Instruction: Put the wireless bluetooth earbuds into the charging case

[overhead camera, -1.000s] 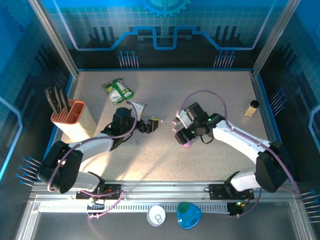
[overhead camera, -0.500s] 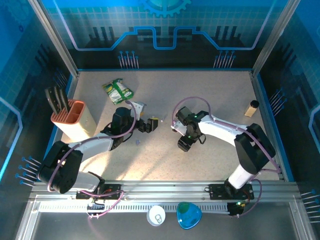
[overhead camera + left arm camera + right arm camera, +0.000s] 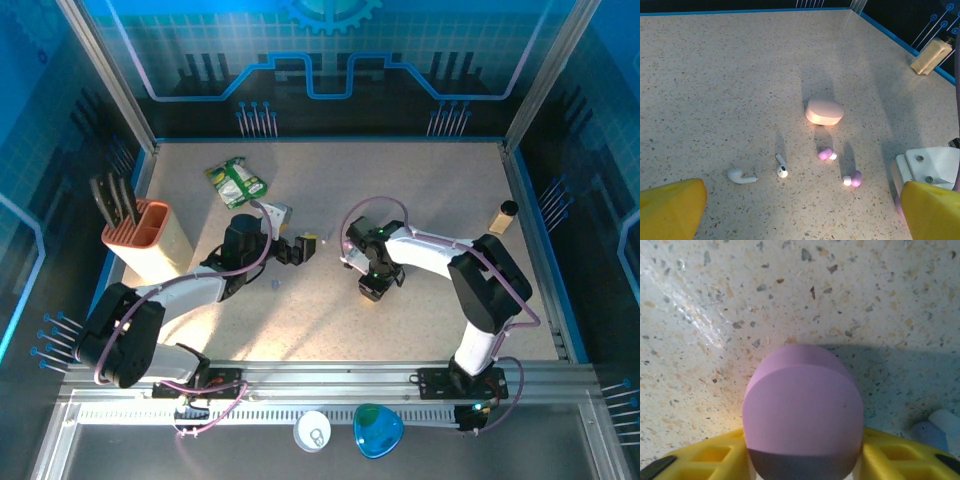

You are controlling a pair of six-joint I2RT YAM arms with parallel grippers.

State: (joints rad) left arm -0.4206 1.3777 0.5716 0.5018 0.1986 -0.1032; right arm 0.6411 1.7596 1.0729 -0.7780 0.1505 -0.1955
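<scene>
The right end effector (image 3: pixel 374 287) has pulled inward, clamped on the purple case (image 3: pixel 802 410); the left end effector (image 3: pixel 303 247) has its fingers apart.

Four earbuds logged loose on the counter, well inside its edges. The first white bud (image 3: pixel 742 175) and second white bud (image 3: pixel 782 167), both stemmed, lie on their sides near each other. The first lavender bud (image 3: pixel 826 154) and second lavender bud (image 3: pixel 852 178), each white-tipped, lie closer to the right edge. A closed pink case (image 3: pixel 824 111) rests just beyond them, toward the far edge. A rounded purple case (image 3: pixel 802 410) is clamped between the yellow fingers (image 3: pixel 890 460) of the right tool (image 3: pixel 802 450).
</scene>
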